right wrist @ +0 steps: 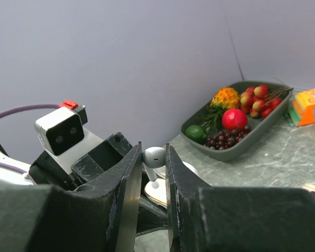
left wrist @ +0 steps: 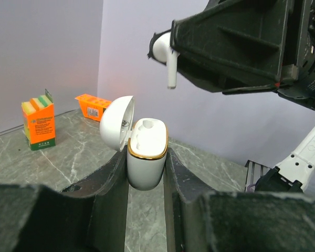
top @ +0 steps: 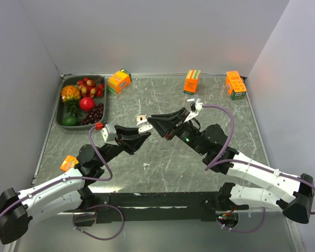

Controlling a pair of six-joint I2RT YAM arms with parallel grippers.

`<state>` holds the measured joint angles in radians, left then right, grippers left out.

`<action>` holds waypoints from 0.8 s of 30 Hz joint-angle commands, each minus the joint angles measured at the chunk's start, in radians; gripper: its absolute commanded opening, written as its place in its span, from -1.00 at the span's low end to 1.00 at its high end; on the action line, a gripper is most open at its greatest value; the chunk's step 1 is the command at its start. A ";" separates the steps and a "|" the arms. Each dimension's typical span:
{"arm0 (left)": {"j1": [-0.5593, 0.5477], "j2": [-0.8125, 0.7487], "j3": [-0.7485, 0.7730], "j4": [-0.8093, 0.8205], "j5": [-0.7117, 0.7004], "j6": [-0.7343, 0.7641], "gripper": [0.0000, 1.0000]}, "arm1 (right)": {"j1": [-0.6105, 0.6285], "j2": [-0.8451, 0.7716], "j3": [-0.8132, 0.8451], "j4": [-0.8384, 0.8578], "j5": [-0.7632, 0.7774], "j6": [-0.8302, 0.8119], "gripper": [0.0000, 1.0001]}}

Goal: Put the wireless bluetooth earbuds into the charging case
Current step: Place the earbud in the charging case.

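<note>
Two pincers meet above the middle of the grey marbled bench (top: pixel 168 163), each clenched on something. The left pincer (left wrist: pixel 147 181) grasps the charging case (left wrist: pixel 147 152), a white rounded case with a gold band at its rim, clamped upright by its lower body between the two dark fingers. Its lid (left wrist: pixel 115 123) is swung open to the left, and the moulded sockets inside show from above. The right pincer (right wrist: pixel 153 173) grasps one white earbud (right wrist: pixel 155 156) by its head, with the short stem pointing down. In the left wrist view this earbud hangs above the open case and a little to its right, clearly apart from it. In the right wrist view it sits just over the white of the case below. In the top view the two sets of fingertips come almost nose to nose, the case showing as a pale shape at the left fingertips. A tiny white speck (top: pixel 145 166) lies on the bench nearer the arm bases, too small to identify. At the far left corner a dark tray (right wrist: pixel 252 139) holds mixed toy fruit. Three orange cartons (top: pixel 119 81) (top: pixel 192 81) (top: pixel 235 84) stand spread along the far edge, well apart from the pincers, and a smaller orange box (top: pixel 69 163) sits beside the left arm.
</note>
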<state>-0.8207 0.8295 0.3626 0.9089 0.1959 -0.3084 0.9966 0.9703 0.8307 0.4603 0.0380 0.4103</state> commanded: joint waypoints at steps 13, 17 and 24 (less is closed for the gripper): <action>-0.015 0.005 0.033 0.028 0.005 -0.006 -0.98 | 0.054 0.048 0.012 0.049 -0.003 -0.033 -1.00; -0.015 0.008 0.044 0.007 -0.012 -0.034 -0.98 | 0.063 0.054 0.013 0.043 0.010 -0.036 -1.00; -0.017 0.013 0.068 -0.039 -0.026 -0.072 -0.98 | 0.071 0.070 0.002 0.051 0.043 -0.041 -1.00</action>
<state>-0.8322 0.8375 0.3790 0.8623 0.1848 -0.3447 1.0546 1.0328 0.8307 0.4637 0.0521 0.3840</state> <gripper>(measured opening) 0.304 0.278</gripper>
